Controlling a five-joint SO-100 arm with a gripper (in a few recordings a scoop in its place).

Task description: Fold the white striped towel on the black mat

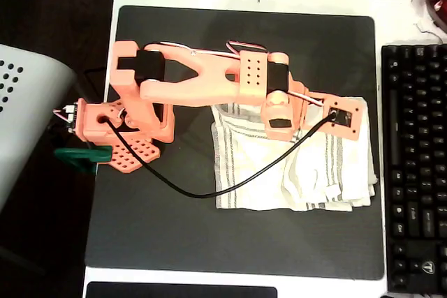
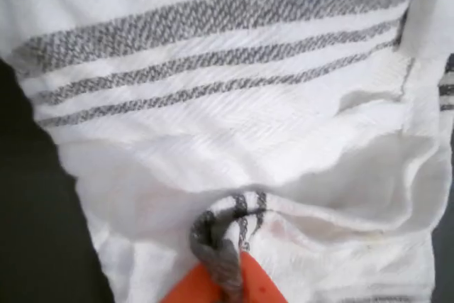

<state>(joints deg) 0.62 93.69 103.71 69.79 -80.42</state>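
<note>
The white striped towel point(image 1: 293, 172) lies wrinkled and partly doubled over on the right half of the black mat point(image 1: 174, 235). My orange arm reaches across the mat from the left, and its gripper point(image 1: 343, 118) hangs over the towel's upper right part. In the wrist view the towel point(image 2: 234, 104) spreads out with its grey stripes running across. A bunched, striped bit of its edge is pinched at the orange fingertip point(image 2: 245, 285) of the gripper point(image 2: 221, 274). A lifted fold sags just beyond the pinch.
A black keyboard point(image 1: 415, 165) lies right of the mat, close to the towel's right edge. A black cable point(image 1: 209, 192) droops from the arm base across the mat and towel. A green clamp point(image 1: 80, 157) holds the base at the mat's left edge.
</note>
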